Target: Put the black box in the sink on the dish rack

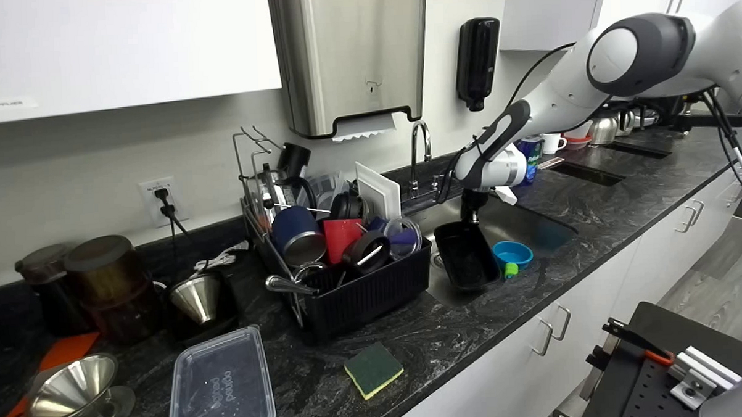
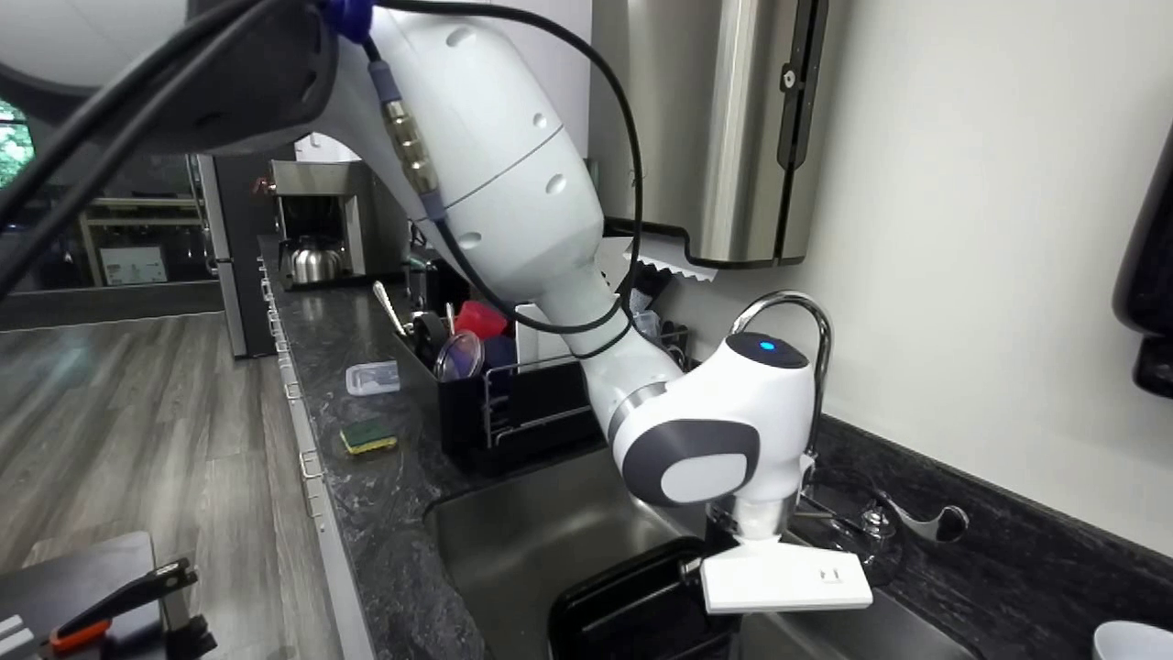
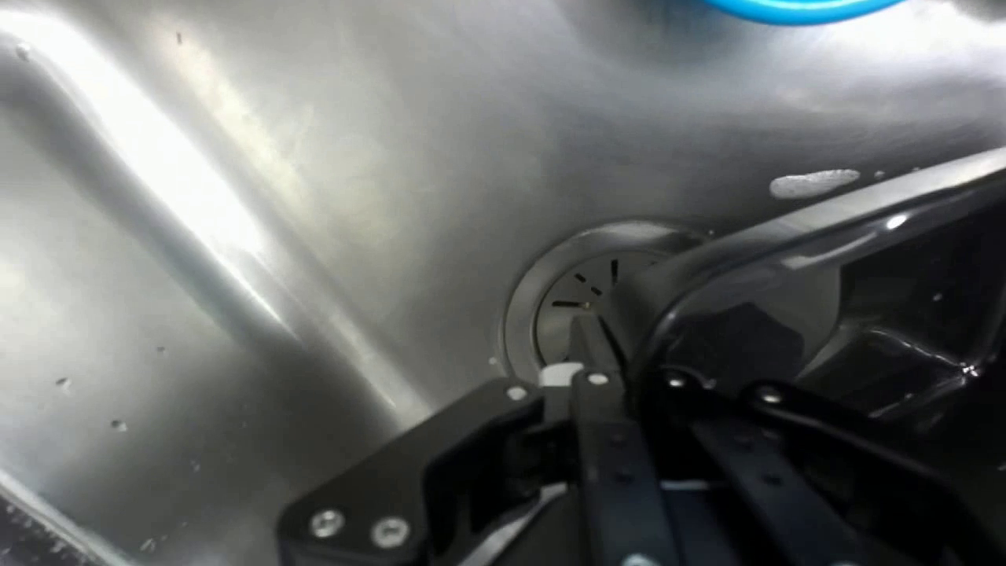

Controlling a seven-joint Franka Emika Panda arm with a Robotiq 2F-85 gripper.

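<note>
The black box [image 1: 468,257] is an open, rectangular tray at the sink [image 1: 535,218]; it also shows in an exterior view [image 2: 632,610] and in the wrist view [image 3: 904,291]. My gripper [image 1: 472,215] is at the box's far end. In the wrist view my fingers [image 3: 617,354] pinch the box's end wall, one outside and one inside, over the drain. The inner fingertip is hidden by the dark wall. The box looks tilted; whether it touches the sink floor, I cannot tell. The black dish rack [image 1: 368,301], full of dishes, stands beside the sink.
A blue bowl [image 1: 513,254] and a green item [image 1: 511,269] lie beside the box in the sink. The faucet [image 1: 420,145] rises behind it. A white plate [image 1: 378,193] stands upright in the rack. A sponge [image 1: 375,370] lies on the counter.
</note>
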